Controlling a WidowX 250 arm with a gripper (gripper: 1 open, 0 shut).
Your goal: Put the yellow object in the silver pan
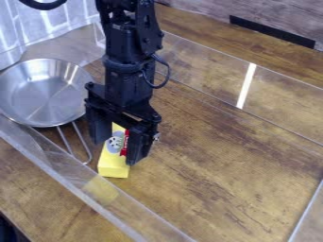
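Note:
The yellow object [115, 163] lies on the wooden table, a small yellow block with a red-and-white label on top. My black gripper [121, 138] points straight down over its far end, open, with one finger on each side of the block. The fingers hide part of the label. The silver pan [41, 90] sits to the left on the table, round, shiny and with nothing in it. Its thin wire handle runs toward the front near the block.
A clear plastic wall [76, 184] runs along the front left edge of the table, close to the block. A white slatted panel [51, 19] stands behind the pan. Bare wood [240, 142] stretches to the right.

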